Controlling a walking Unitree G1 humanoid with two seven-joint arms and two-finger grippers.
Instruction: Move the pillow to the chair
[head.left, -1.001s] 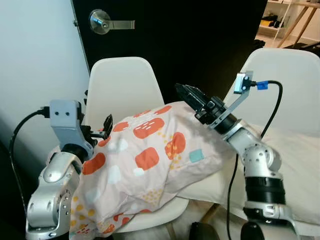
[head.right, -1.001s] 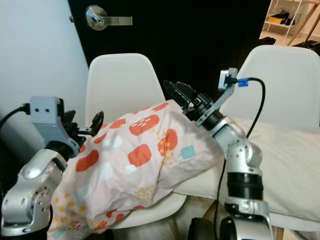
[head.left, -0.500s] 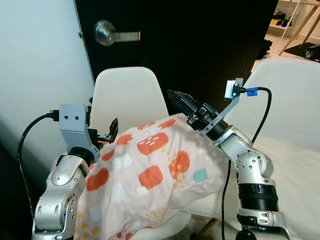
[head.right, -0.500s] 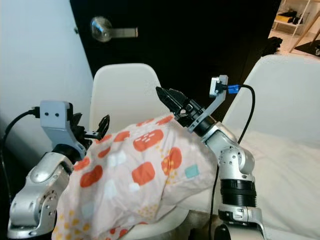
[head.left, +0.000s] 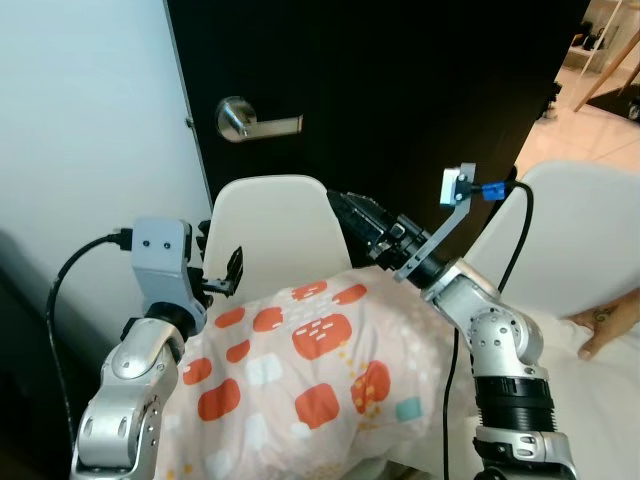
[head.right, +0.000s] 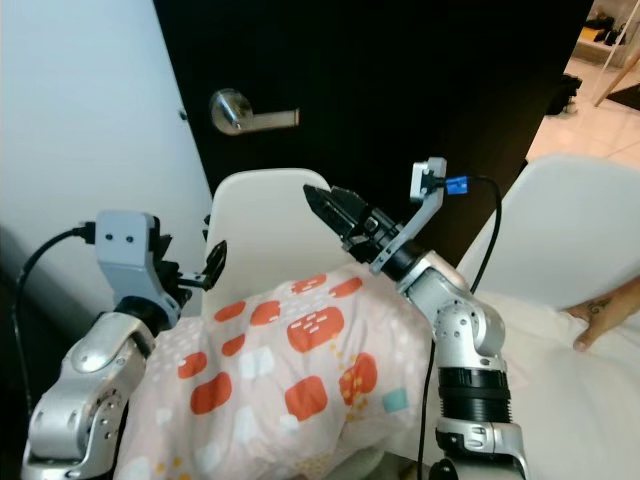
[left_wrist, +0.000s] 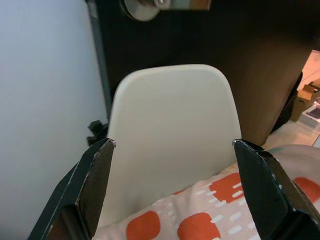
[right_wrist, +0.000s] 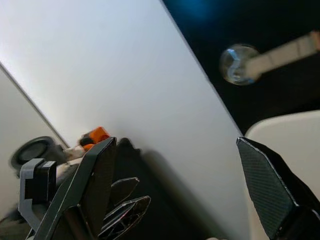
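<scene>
One pillow (head.left: 310, 390) lies on one white chair (head.left: 275, 235): soft pinkish fabric, puffy, printed with orange rounded blocks, pale blue patches and small yellow dots. The chair has a smooth moulded plastic shell with a rounded back. A second white chair (head.left: 580, 235) of the same shape stands beyond the right arm, with a person's hand (head.left: 605, 325) resting on a white cloth beside it.

The left gripper (head.left: 228, 275) has its jaws apart just above the pillow's far left edge, holding nothing. The right gripper (head.right: 330, 212) also has its jaws spread, raised above the pillow's far corner.

Compared with a second ago, both sets of jaws have risen higher. Behind the chair are a black door (head.left: 400, 100) and its round metal lever handle (head.left: 245, 118).
</scene>
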